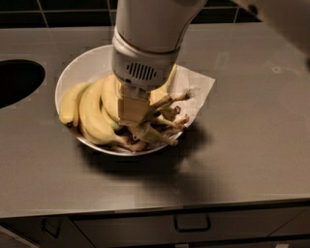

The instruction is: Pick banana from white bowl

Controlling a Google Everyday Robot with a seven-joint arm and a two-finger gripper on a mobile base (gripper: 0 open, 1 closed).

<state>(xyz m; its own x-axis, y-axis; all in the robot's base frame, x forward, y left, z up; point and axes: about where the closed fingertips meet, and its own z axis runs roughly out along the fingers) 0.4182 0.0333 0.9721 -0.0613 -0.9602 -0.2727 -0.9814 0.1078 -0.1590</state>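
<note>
down inside the white bowl (72, 72), among the bananas (92, 114), the pincer (138, 121) is seen, lowered from above on a thick white arm (150, 29). its tan lower block is pressed against the middle of the bunch and its tip is hidden among the stems. whether it is open, closed or gripping a banana cannot be told.

to the left of the pincer, as viewed, several yellow bananas are laid side by side, curved along the bowl's near-left wall, with their stems gathered toward the pincer. just to its right, brownish stem ends (169, 114) are pointed outward toward the right rim. another banana is partly seen behind the pincer, mostly covered by the arm.

a sheet of white paper (201, 85) is spread under the fruit on the pincer's right side, with one corner stuck out past the rim. the bowl is set upright on the grey metal desk (252, 126), and a dark shadow is cast in front of it.

far to the left of the pincer, a dark round opening (17, 80) is cut into the desk top. below the pincer, past the desk's front edge, a drawer front with a dark handle (192, 224) is shown. behind the arm, dark tiles (72, 7) are seen.
</note>
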